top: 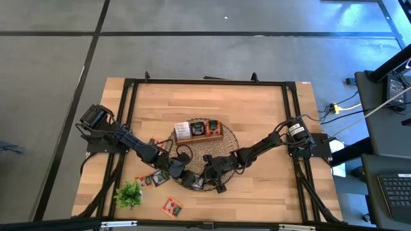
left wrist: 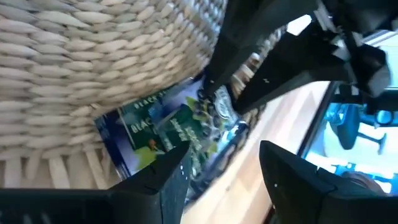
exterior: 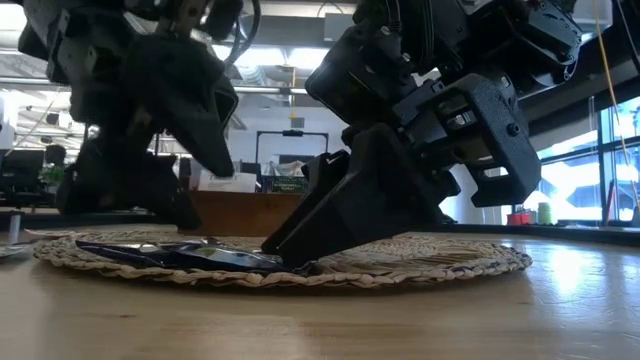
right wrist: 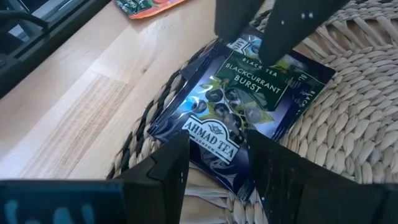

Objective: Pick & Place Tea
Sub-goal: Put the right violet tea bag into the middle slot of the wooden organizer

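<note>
Handover step: the dark blue square tea sachet (right wrist: 239, 118) lies at six o'clock on the round wicker mat (top: 228, 138). The left claw (left wrist: 217, 171) is spread beside it; the right claw (right wrist: 217, 155), spread too, seemingly straddles it. Next: pinch, lift.

Desk (top: 257, 115): light wood planks, black frame around it, as I see it from above.
Centre: round wicker mat (top: 231, 138).
Near edge, my left: green plant sprig (top: 129, 193); three loose tea sachets (top: 171, 206).
</note>
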Tool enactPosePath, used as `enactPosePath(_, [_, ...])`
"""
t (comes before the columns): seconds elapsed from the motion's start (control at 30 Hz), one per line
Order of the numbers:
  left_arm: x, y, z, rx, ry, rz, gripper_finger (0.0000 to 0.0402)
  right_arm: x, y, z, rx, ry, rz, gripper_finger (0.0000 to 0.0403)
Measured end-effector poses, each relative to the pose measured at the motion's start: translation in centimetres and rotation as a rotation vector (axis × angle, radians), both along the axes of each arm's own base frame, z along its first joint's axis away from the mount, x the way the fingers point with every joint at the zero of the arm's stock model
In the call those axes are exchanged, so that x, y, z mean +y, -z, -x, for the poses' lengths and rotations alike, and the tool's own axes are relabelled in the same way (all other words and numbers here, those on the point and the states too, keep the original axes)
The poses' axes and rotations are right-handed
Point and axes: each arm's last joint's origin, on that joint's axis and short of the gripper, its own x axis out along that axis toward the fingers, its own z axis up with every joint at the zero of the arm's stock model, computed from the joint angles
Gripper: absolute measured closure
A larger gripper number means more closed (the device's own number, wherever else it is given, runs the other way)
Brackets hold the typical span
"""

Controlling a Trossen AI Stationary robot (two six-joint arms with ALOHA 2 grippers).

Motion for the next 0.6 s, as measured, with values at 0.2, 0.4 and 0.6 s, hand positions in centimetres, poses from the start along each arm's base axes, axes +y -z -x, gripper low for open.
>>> enactPosePath(0.2, [0.32, 0.5, 0.74, 0.106, -0.021, -0.015, 0.0215, -0.01, 0.03, 0.02, 0.001, -0.001, 0.002, 0.0238])
enactPosePath(0.4, [0.4, 0.55, 0.77, 0.11, -0.044, -0.019, 0.0215, -0.01, 0.04, 0.03, 0.002, -0.002, 0.002, 0.0238])
enactPosePath(0.6, [0.38, 0.7, 0.72, 0.111, -0.045, -0.02, 0.0215, -0.06, 0.02, -0.01, -0.009, 0.034, 0.022, 0.0238])
